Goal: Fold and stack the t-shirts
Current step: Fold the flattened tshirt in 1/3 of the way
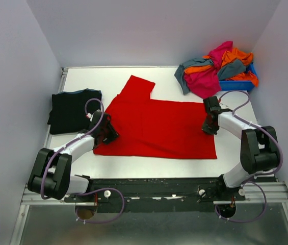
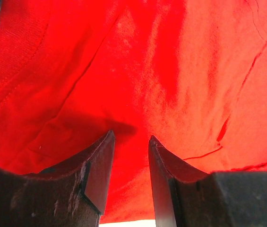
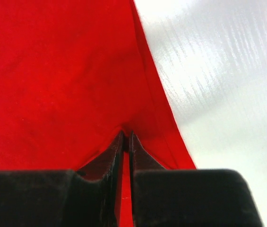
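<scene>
Top external view: a red t-shirt (image 1: 154,122) lies spread flat in the middle of my white table (image 1: 108,81), with one sleeve pointing toward the far side. My left tool (image 1: 108,131) sits at the shirt's left edge and my right tool (image 1: 208,127) at its right edge. A black t-shirt (image 1: 72,109) with blue trim along its far side lies folded near the table's left edge, just apart from the red one. In the far right corner, a heap of t-shirts (image 1: 217,69) in magenta, orange and grey-teal spills over a blue bin (image 1: 238,84).

Left wrist view: my left tool is released. Its two dark fingers (image 2: 98,161) stand apart with a clear gap between them, low over wrinkled red cloth that fills nearly the whole frame. I cannot tell whether the tips touch the cloth.

Right wrist view: my right tool is clenched on the red t-shirt. Its fingers (image 3: 112,156) meet at the tips, pinching a small peak of cloth just beside the shirt's right edge. Bare white table shows to the right of that edge.
</scene>
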